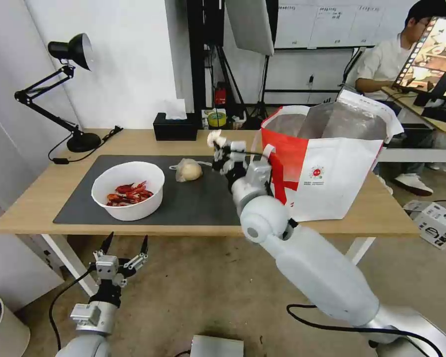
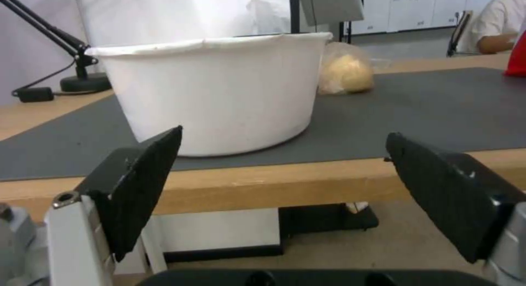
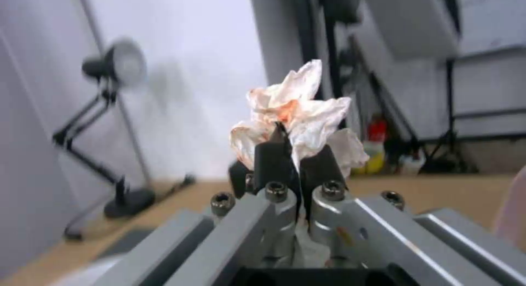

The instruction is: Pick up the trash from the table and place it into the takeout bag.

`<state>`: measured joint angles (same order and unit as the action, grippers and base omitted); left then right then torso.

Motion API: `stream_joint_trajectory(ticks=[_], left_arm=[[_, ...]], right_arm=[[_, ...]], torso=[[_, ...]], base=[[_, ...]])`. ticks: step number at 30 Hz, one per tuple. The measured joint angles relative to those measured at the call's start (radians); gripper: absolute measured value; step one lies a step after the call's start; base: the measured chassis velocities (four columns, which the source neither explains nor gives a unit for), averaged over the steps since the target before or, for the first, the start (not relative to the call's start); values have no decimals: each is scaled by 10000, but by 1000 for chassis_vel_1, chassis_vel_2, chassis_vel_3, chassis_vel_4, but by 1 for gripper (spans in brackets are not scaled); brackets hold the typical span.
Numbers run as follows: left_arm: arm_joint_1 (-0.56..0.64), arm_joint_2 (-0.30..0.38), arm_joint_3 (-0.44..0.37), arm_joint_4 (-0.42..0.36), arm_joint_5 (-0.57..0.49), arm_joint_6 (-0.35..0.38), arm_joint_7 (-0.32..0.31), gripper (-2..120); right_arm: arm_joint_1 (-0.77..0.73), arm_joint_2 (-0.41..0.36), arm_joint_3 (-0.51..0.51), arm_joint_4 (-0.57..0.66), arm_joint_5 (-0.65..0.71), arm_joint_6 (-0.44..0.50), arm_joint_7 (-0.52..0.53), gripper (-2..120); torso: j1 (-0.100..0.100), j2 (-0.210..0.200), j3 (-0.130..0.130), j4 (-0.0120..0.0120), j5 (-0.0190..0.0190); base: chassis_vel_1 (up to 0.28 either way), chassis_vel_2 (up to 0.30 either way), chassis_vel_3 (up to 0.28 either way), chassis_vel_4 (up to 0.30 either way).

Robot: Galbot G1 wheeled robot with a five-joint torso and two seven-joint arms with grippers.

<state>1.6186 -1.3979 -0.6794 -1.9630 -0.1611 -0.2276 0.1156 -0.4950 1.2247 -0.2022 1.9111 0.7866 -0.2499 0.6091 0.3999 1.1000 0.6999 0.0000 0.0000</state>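
Note:
My right gripper is raised above the table, just left of the takeout bag, and is shut on a crumpled white tissue stained orange. The white bowl of red crayfish shells sits on the dark mat; its wall fills much of the left wrist view. A beige bun in a clear bag lies beside it. My left gripper hangs open just in front of the table's front edge, facing the bowl.
A black tissue box stands at the table's back edge, a black desk lamp at the back left. Behind the bag is another desk with a monitor. A cardboard box lies on the floor at right.

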Motion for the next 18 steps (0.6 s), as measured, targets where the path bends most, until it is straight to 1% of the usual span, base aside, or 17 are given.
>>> stream_joint_trajectory(ticks=[1,4,5,8,9,11,12,15,16,18], left_arm=[[0,0,0,0,0,0,0,100],[34,-42,2,-10,53,-13,0,100],[34,-42,2,-10,53,-13,0,100],[61,-68,4,-9,86,-55,0,100],[61,-68,4,-9,86,-55,0,100],[74,-83,9,16,110,-110,0,100],[74,-83,9,16,110,-110,0,100],[71,-108,49,72,167,-164,-1,100],[71,-108,49,72,167,-164,-1,100],[46,-114,115,112,192,-169,-1,100]], right_arm=[[0,0,0,0,0,0,0,0],[308,-2,490,330,-343,-499,639,0],[308,-2,490,330,-343,-499,639,0],[504,3,1033,325,-644,-1057,1345,0],[504,3,1033,325,-644,-1057,1345,0],[540,-19,1513,212,-872,-1523,1807,0],[540,-19,1513,212,-872,-1523,1807,0],[525,-106,2144,55,-1002,-2035,2285,0],[525,-106,2144,55,-1002,-2035,2285,0],[519,-133,2554,-260,-1031,-2219,2527,0]], torso=[[0,0,0,0,0],[0,0,0,0,0],[0,0,0,0,0],[1,0,0,0,1],[1,0,0,0,1],[1,0,1,1,1],[1,0,1,1,1],[1,0,0,-1,2],[1,0,0,-1,2],[0,-1,0,0,2]], base=[[0,0,0,0],[0,0,0,0],[0,0,0,0],[0,0,0,0],[0,0,0,0],[0,0,0,0],[0,0,0,0],[0,0,0,0],[0,0,0,0],[0,0,0,0]])
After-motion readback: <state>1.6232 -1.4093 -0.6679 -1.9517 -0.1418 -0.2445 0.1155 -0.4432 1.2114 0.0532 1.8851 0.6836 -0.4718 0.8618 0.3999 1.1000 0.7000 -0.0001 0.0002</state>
